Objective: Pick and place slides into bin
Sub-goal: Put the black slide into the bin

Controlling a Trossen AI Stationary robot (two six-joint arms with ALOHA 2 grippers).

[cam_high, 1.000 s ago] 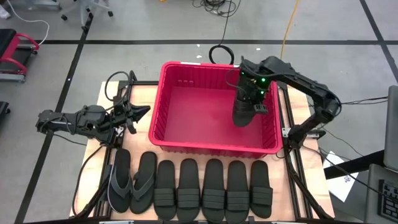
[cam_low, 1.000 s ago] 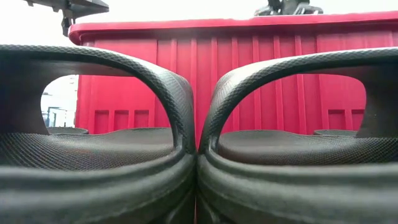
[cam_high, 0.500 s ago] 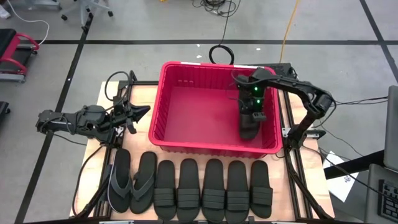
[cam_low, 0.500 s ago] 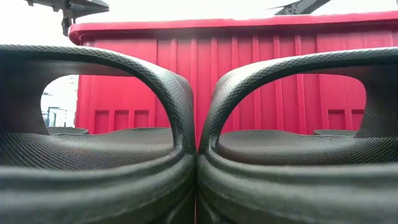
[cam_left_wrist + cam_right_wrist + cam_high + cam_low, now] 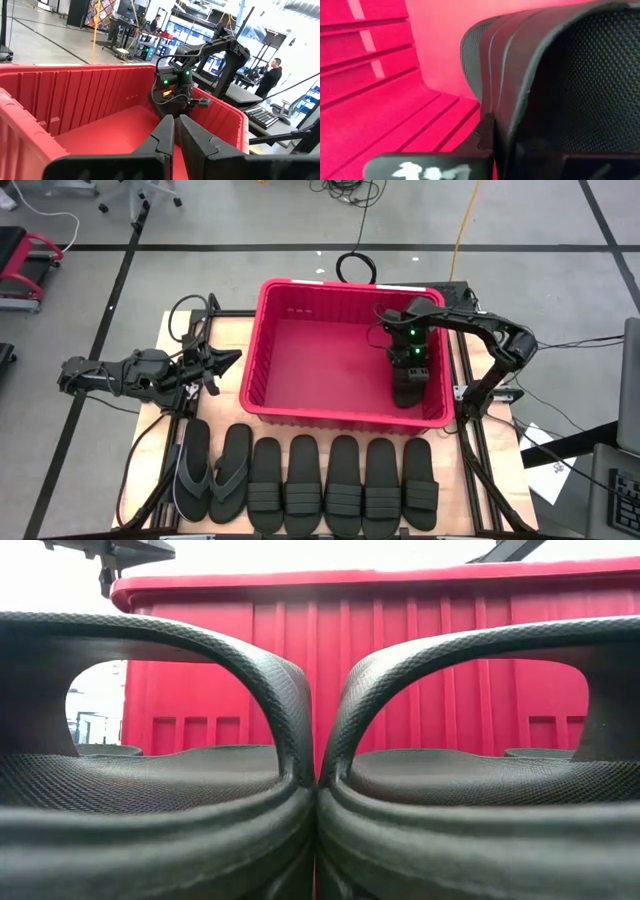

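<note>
Wooden worktop [image 5: 225, 340] holds a big red bin [image 5: 300, 405]. Inside the bin, by its right wall, the right claw [image 5: 408, 380] is shut tight on one black slide [image 5: 407, 388]. Five more slides [image 5: 305, 484] and two flip-flops lie in a row in front of the bin. The left claw [image 5: 225, 360] is closed and holds nothing, left of the bin.

bin [image 5: 400, 650] interior hidden in low view; slides [image 5: 160, 780] cropped by edges

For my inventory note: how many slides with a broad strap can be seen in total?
6: five side by side in the row in front of the bin; one slide inside it, gripped by the right gripper.
</note>
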